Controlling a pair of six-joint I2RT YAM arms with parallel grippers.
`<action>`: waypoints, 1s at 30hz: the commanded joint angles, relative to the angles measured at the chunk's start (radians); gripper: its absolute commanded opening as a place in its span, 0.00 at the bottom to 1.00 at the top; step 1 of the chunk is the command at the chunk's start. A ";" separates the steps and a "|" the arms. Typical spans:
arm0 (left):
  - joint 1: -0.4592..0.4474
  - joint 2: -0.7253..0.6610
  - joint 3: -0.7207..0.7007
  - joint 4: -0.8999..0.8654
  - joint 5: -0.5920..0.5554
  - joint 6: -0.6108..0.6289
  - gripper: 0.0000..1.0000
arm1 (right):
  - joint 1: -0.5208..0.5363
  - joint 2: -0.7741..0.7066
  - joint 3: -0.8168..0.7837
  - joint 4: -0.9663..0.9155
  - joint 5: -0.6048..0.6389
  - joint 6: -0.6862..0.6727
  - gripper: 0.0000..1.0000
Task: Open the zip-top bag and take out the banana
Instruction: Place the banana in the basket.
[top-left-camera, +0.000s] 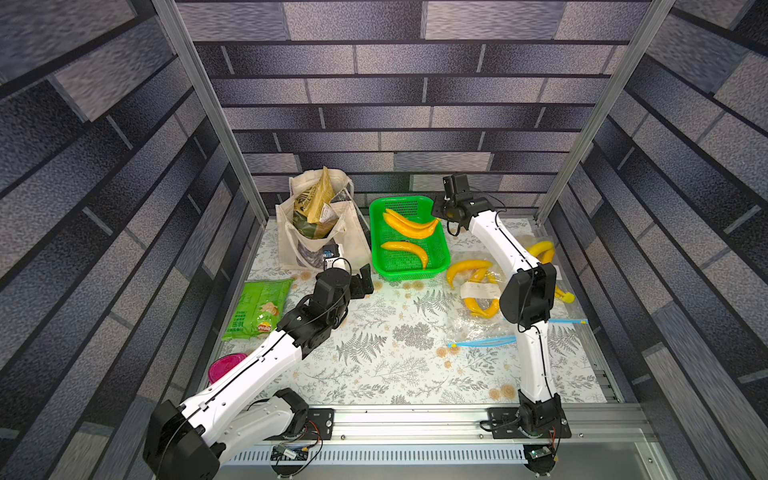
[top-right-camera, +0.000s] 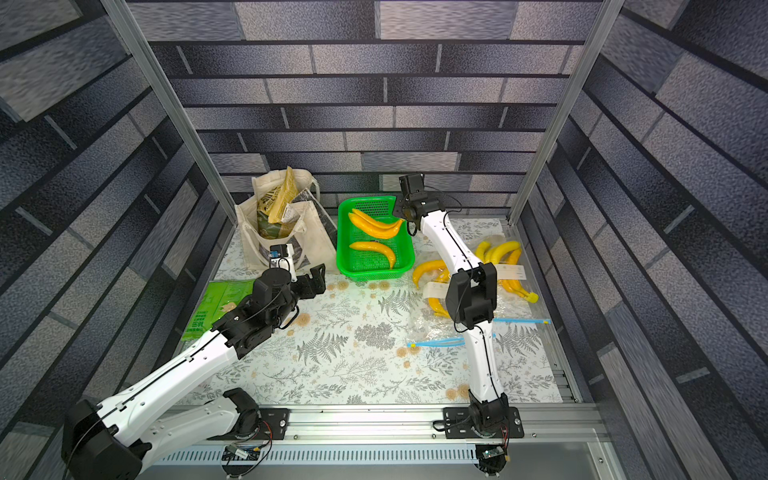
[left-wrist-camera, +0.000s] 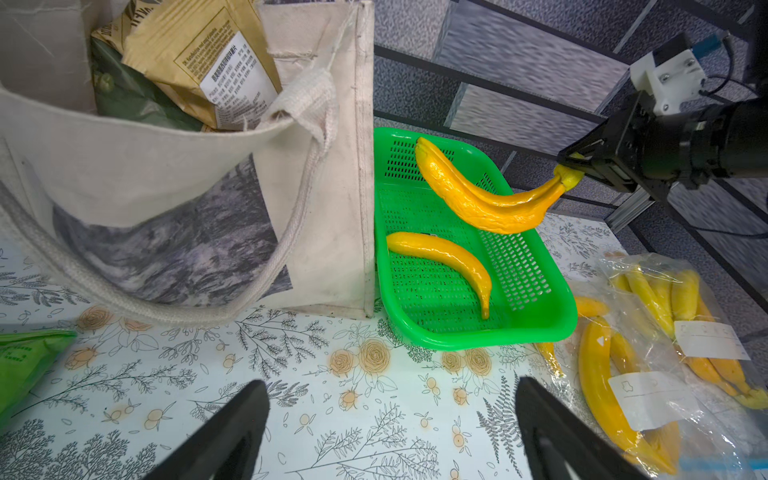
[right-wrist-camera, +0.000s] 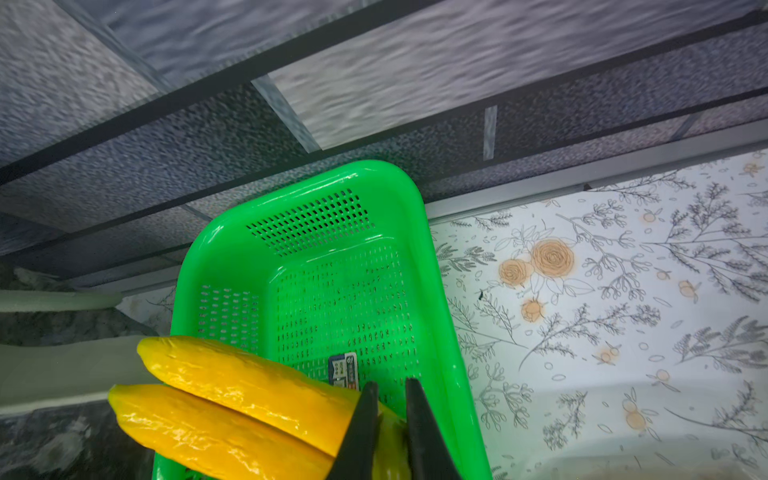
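Note:
A joined pair of yellow bananas (top-left-camera: 409, 226) (right-wrist-camera: 232, 395) hangs over the green basket (top-left-camera: 415, 274) (left-wrist-camera: 478, 338), with my right gripper (top-left-camera: 438, 218) (right-wrist-camera: 390, 386) shut on its stem. A single banana (top-left-camera: 405, 249) (left-wrist-camera: 444, 257) lies in the basket. Right of the basket lies a clear zip-top bag (top-left-camera: 473, 324) (left-wrist-camera: 665, 374) with a blue zip strip (top-left-camera: 482, 343) and bananas (top-left-camera: 478, 291) inside. A second clear bag (top-right-camera: 505, 257) of bananas lies behind the right arm. My left gripper (top-left-camera: 363, 282) (left-wrist-camera: 390, 386) is open over bare tablecloth, left of the basket.
A cream tote bag (top-left-camera: 316, 232) (left-wrist-camera: 187, 187) stuffed with packets stands at the back left, touching the basket's side. A green crisp packet (top-left-camera: 257, 309) and a pink lid (top-left-camera: 224, 368) lie along the left edge. Metal frame posts stand at the back corners.

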 joint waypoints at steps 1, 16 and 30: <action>0.011 -0.040 -0.041 -0.011 -0.016 -0.013 0.96 | 0.000 0.098 0.157 -0.008 0.072 -0.075 0.13; 0.043 -0.032 -0.085 0.017 0.039 -0.050 0.97 | 0.039 0.266 0.336 -0.036 0.110 -0.156 0.35; -0.041 0.230 0.036 0.040 0.100 -0.062 0.96 | 0.055 -0.402 -0.453 0.149 0.086 -0.087 0.53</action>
